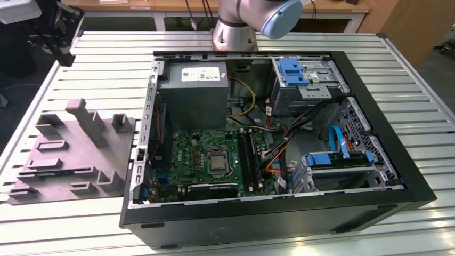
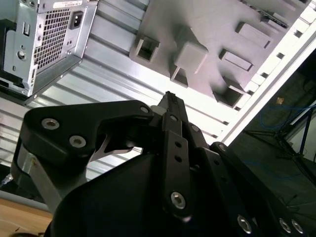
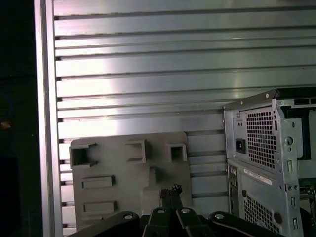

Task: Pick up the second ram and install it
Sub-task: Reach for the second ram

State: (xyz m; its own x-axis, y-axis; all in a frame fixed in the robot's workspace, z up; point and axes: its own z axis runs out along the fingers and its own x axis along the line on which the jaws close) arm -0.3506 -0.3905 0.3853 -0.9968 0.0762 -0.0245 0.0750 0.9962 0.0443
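Open case [image 1: 277, 213] on a slatted table [image 1: 106, 58], grey tray [image 1: 71, 160] just beside the case on the exterior view's left, gripper [image 2: 169, 100] raised over the tray, fingers together on nothing, second ram [image 1: 248, 154] seemingly seated in the case's slots, too small to be sure

Bright light glares off the slatted table [image 3: 138, 69].

The second ram [image 1: 254, 153] is seen as a long, narrow, dark strip seated on edge just beside the processor socket [image 1: 215, 160].
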